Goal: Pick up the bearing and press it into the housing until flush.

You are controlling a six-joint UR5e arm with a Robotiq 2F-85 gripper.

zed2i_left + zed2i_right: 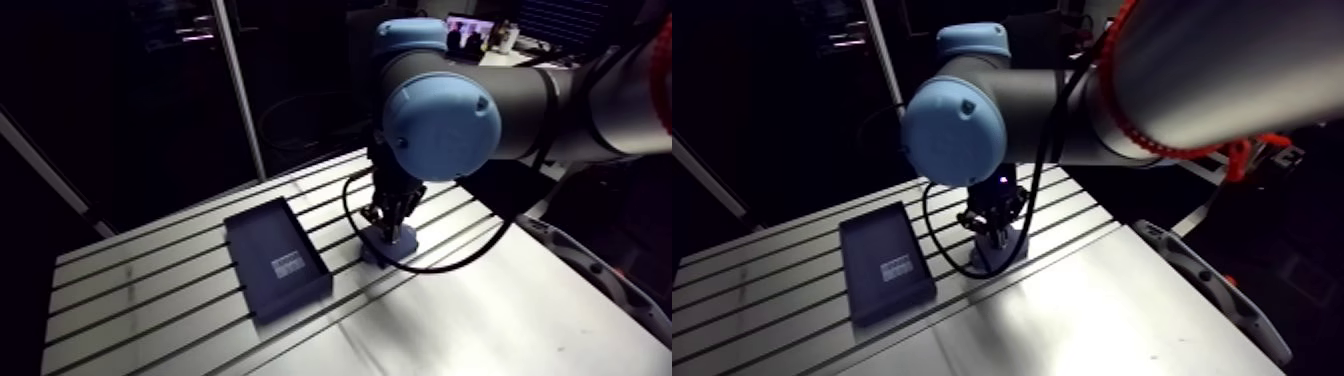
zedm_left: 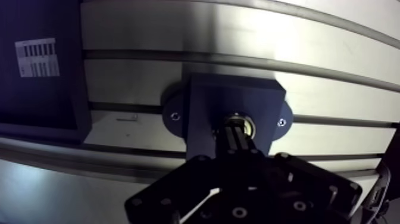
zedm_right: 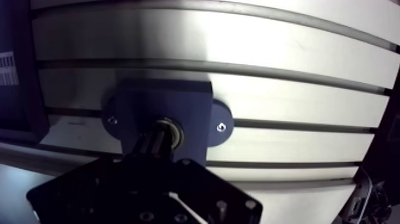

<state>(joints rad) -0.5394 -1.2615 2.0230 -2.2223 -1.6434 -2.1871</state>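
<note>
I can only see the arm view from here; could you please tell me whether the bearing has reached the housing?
Observer: Yes. In the wrist view the bearing is a metal ring sitting in the bore at the middle of the housing, right at the tips of the hand. I cannot tell whether it is flush.
Operator: Thank you. Are the fingers spread or together?
Observer: Together. They reach the ring as one narrow column.
Operator: And how is the housing held down?
Observer: A screw head shows on each side of it, both in line with one slot of the table.
</note>
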